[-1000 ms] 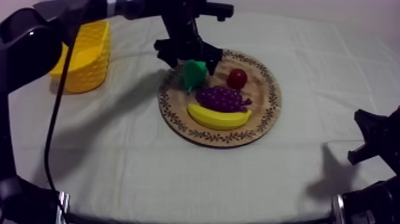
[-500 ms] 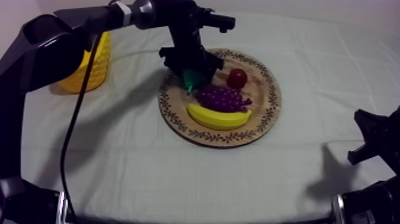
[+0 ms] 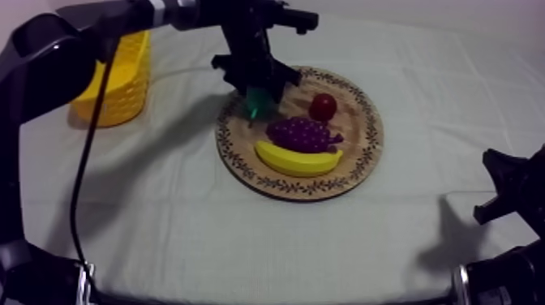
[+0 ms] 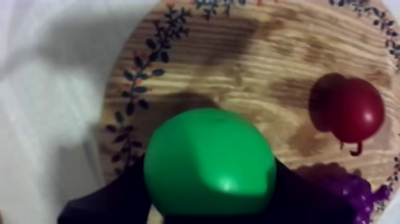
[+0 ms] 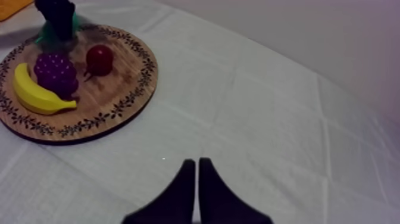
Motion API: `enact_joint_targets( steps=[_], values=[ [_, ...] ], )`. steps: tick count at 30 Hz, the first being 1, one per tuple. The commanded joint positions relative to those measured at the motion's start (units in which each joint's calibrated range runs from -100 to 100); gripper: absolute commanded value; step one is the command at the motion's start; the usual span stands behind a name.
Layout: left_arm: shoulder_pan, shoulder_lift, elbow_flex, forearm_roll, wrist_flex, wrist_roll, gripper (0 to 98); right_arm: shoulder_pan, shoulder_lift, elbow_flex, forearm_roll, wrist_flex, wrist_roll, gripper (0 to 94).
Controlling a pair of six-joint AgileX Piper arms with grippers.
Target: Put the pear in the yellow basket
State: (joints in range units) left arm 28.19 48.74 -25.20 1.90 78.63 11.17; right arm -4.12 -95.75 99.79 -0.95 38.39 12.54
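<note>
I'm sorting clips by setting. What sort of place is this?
Likely a robot lab tabletop rather than a kitchen: a cloth-covered table, a toy banana on a wooden board, and the left gripper shut on the pear.

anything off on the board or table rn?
Nothing stands out: left gripper is shut on the pear over the wooden board; banana, grapes and small red fruit lie tidy on it; yellow basket stands upright.

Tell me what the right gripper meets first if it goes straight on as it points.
Probably nothing: ahead of the right gripper lies bare grey-white cloth as far as shown; the round wooden board with patterned rim sits off that line.
</note>
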Motion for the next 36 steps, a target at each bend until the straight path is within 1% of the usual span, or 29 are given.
enact_joint_targets(
  steps=[1, 5, 13, 17, 22, 28, 33, 36],
  values=[
    [-0.29, -5.33, 1.13, -0.87, 0.90, 0.39, 46.2, -0.02, -0.01, -0.01, 0.00, 0.00, -0.01, 0.3],
    [-1.46, -15.80, 4.25, -2.96, 2.71, 1.71, 46.4, -0.02, -0.01, -0.01, 0.00, 0.00, -0.01, 0.3],
    [-5.91, -32.42, 8.72, -5.07, 5.04, 1.79, 48.6, -0.02, -0.01, -0.01, 0.00, 0.00, -0.01, 0.3],
    [-9.35, -36.78, 11.96, -5.95, 5.27, 0.83, 50.0, -0.02, -0.01, -0.01, 0.00, 0.00, -0.01, 0.3],
    [-14.21, -38.56, 14.93, -6.61, 5.14, -1.19, 53.1, -0.02, -0.01, -0.01, 0.00, 0.00, -0.01, 0.3],
    [-18.60, -37.13, 16.96, -7.93, 3.74, -2.89, 53.9, -0.07, -0.01, -0.01, 0.00, 0.00, -0.01, 0.3],
    [-21.39, -34.93, 19.32, -8.17, 1.32, -4.40, 55.8, -0.09, -0.01, -0.01, 0.00, 0.00, -0.01, 0.3],
    [-22.64, -33.77, 20.90, -8.05, -0.14, -5.35, 60.4, -0.09, -0.01, -0.01, 0.00, 0.00, -0.01, 0.3]
  ],
)
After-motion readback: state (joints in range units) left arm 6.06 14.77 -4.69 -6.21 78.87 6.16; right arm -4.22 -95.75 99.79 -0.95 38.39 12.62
